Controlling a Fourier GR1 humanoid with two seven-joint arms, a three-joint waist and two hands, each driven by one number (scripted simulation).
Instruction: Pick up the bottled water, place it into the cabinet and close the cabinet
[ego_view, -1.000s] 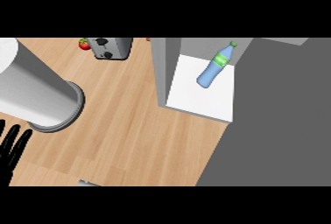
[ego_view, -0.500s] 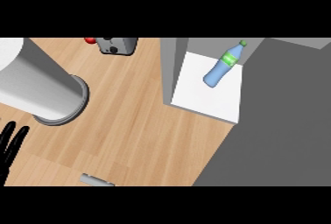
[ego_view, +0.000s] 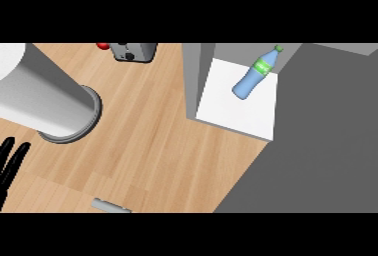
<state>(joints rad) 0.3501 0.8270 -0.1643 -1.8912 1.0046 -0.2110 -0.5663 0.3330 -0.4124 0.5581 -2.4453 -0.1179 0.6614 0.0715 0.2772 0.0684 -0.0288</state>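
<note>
Where white cabinet shelf (ego_view: 236, 107) sits far right: bottled water (ego_view: 255, 74) standing on it, untouched. Left hand (ego_view: 10, 165) near left edge, fingers straight, holding nothing. Right hand unseen.

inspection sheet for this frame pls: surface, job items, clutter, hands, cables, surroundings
Surface: light wooden counter top, with a small grey flat piece at its lower edge.
Job's things: blue plastic water bottle with green label and cap stands upright on the white shelf of the grey cabinet, cap up. Cabinet door not identifiable in this view.
Clutter: tall white cylinder on a grey round base at left; grey toaster-like appliance at the top edge, a red item beside it.
Hands: left hand at the left edge, black fingers straight, holding nothing. Right hand not in view.
Cables: nothing seen.
Surroundings: plain dark grey area right of the counter.
</note>
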